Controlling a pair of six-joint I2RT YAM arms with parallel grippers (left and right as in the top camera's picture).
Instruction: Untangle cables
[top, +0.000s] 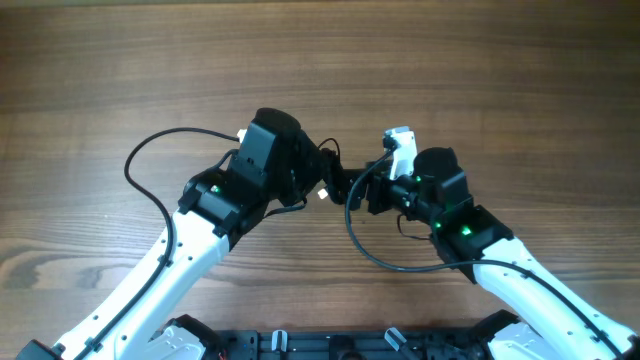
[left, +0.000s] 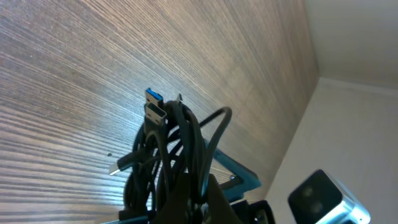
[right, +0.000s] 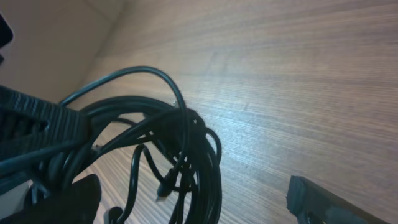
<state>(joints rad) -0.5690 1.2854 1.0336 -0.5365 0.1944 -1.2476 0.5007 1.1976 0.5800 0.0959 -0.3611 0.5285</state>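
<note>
Overhead view: both arms meet at the cables

The cables sit as a tangled black coil between the two arms, near the middle of the wooden table; the left gripper is clamped on the coil, with a blue plug poking out beyond its tips; the right gripper has its fingers wide apart, the coil resting against one of them

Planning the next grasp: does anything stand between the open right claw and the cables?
Nothing visible does. The cables, bundled in the shut left claw, hang directly in front of the open right claw.
</note>
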